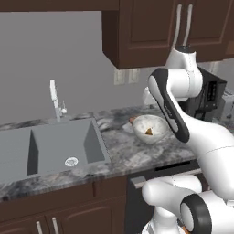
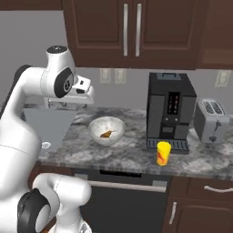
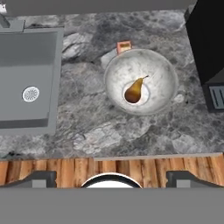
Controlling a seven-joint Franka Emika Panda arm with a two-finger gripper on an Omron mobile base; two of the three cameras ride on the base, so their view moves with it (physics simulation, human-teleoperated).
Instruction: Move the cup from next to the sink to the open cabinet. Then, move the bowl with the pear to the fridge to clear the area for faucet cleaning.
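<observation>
The marbled grey-white bowl (image 3: pixel 157 72) stands on the stone counter with a brown pear (image 3: pixel 134 90) lying in it. It also shows at mid-counter (image 2: pixel 98 127), right of the sink (image 1: pixel 59 141). The yellow cup (image 2: pixel 164 153) with red splashes stands upright in front of the coffee machine, right of the bowl. My gripper (image 3: pixel 111 179) hangs high above the counter's front edge, looking straight down, open and holding nothing. The pale faucet (image 1: pixel 55 98) rises behind the sink. A brown compartment without handles at the upper right (image 2: pixel 217 41) may be the open cabinet. The fridge is out of view.
A black coffee machine (image 2: pixel 170 111) and a silver toaster (image 2: pixel 211 119) stand on the right. A small red-labelled packet (image 3: pixel 124 46) lies just behind the bowl. Closed wall cabinets with bar handles (image 2: pixel 132 29) hang overhead. My own arm crosses in front of the counter's right part in the left base view.
</observation>
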